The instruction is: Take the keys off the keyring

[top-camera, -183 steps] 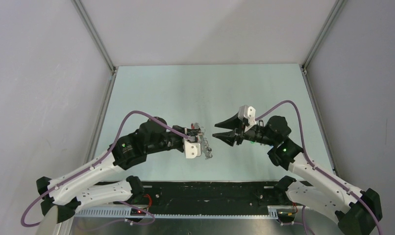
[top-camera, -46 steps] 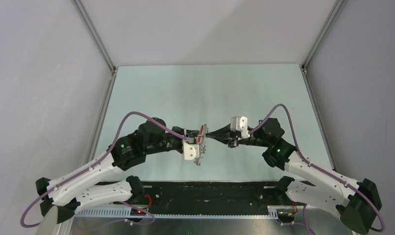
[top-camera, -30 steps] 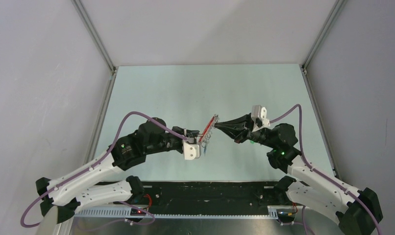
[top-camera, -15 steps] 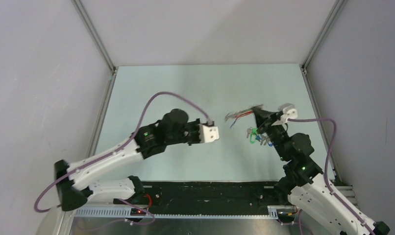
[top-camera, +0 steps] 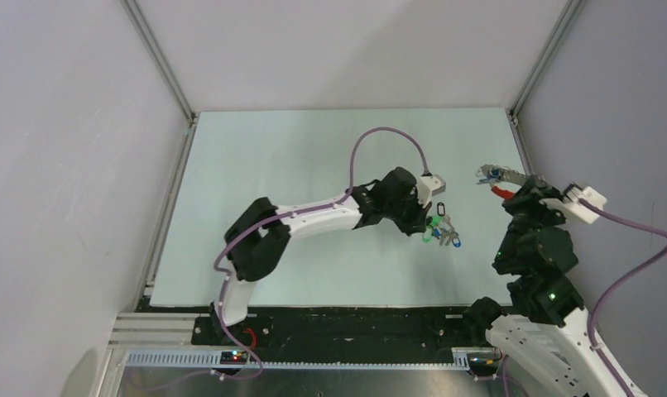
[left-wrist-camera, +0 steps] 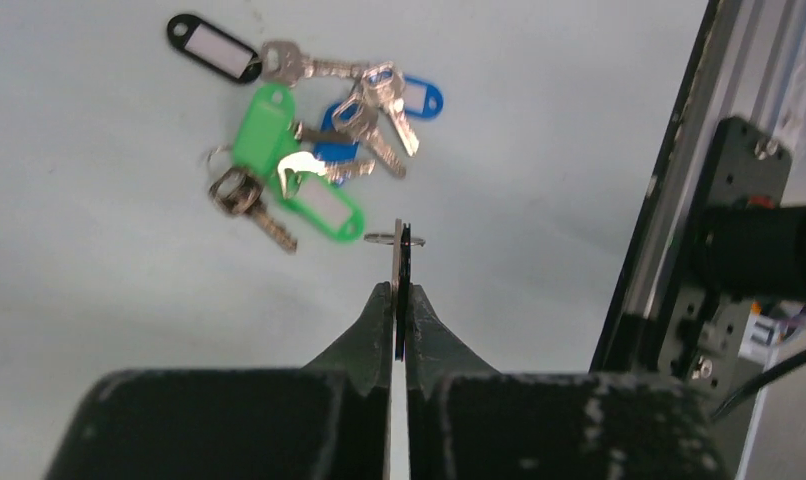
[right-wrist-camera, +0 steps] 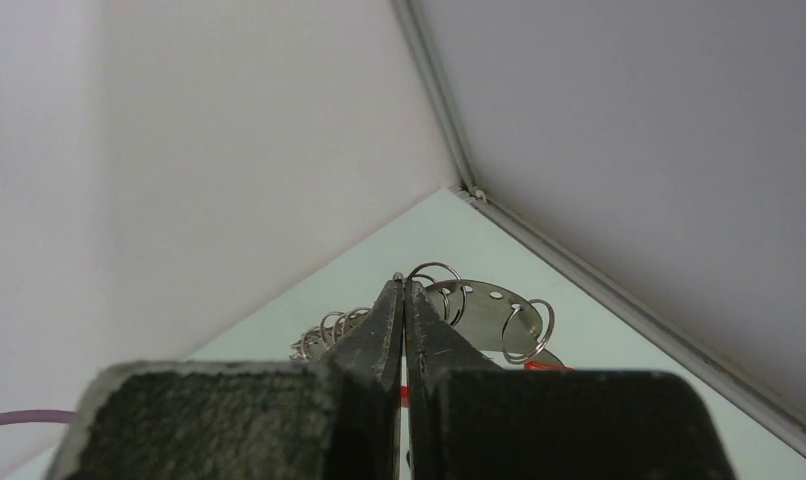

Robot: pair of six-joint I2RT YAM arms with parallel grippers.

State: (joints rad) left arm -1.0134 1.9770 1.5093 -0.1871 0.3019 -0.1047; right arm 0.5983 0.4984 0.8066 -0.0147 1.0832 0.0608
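Observation:
My right gripper is raised at the right and shut on the keyring. In the right wrist view the jaws pinch one thin ring of its silver holed plate, and a bit of the red loop shows below. My left gripper reaches over a pile of loose keys on the table. It is shut on a thin flat key, seen edge-on above the table. A black-tagged key and blue-tagged keys lie in the pile.
Two bright green tags lie among the pile. The table's dark front edge runs on the right of the left gripper. The right wall and its rail are next to the raised right arm.
The left arm has stretched right, over the key pile. The right arm has swung right and up toward the wall, carrying the keyring away from the pile.

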